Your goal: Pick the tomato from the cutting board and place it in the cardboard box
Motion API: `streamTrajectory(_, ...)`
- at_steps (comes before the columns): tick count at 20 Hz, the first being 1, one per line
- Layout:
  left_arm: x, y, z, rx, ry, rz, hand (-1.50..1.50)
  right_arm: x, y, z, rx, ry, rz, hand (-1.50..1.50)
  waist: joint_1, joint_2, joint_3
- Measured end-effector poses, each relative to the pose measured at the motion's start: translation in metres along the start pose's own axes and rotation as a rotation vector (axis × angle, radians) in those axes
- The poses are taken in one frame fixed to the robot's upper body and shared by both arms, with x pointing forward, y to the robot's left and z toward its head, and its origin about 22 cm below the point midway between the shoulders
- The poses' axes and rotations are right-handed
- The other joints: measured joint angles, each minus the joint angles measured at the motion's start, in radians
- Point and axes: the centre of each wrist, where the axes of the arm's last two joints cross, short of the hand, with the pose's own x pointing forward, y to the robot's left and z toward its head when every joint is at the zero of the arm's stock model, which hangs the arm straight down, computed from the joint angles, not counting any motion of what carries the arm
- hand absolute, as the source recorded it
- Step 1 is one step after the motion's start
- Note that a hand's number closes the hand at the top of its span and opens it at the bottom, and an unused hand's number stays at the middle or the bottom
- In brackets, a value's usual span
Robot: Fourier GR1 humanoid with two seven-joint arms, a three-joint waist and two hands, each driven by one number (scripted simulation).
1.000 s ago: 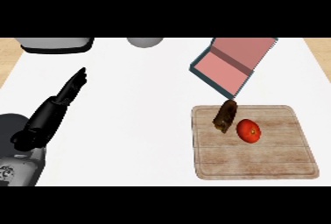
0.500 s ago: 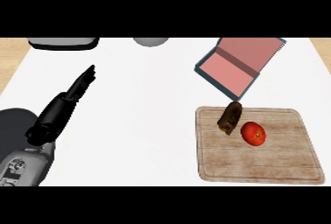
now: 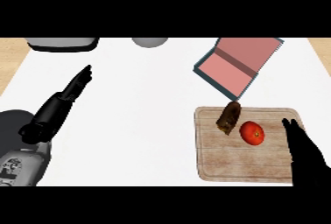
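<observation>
A red tomato (image 3: 253,133) lies on the wooden cutting board (image 3: 245,164) at the right, beside a dark brown oblong item (image 3: 229,117). Behind the board stands the box (image 3: 238,65), pink inside with a dark teal rim, tilted and open. My right hand (image 3: 304,151) rises from the lower right over the board's right edge, fingers straight, just right of the tomato and apart from it. At the left my left hand (image 3: 70,92) rests open over the white counter, fingers pointing away.
A grey appliance (image 3: 62,43) and a grey rounded object (image 3: 150,41) sit at the counter's far edge. Wooden strips (image 3: 12,54) show past the counter's left and right sides.
My right hand has come into view at the lower right, beside the tomato. The view has shifted slightly; tomato and board lie as before.
</observation>
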Motion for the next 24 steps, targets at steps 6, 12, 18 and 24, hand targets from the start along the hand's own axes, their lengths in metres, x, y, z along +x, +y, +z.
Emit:
streamTrajectory(6,-0.002,-0.003,-0.001,0.005,0.003,0.004,0.00,0.025,0.019,-0.013,-0.013,0.036,0.050,-1.50,-0.008,-0.002,0.001)
streamTrajectory(12,0.003,-0.004,-0.003,0.010,0.004,0.002,0.00,0.029,0.030,-0.028,-0.030,0.068,0.079,-1.50,-0.011,-0.002,0.002)
streamTrajectory(18,0.003,0.001,-0.004,0.017,0.003,0.006,0.00,0.019,0.041,-0.044,-0.008,0.106,0.110,-1.50,-0.012,-0.002,0.002)
streamTrajectory(24,0.002,0.000,-0.002,0.010,0.000,-0.001,0.00,0.005,0.048,-0.054,-0.007,0.125,0.119,-1.50,-0.013,-0.003,0.002)
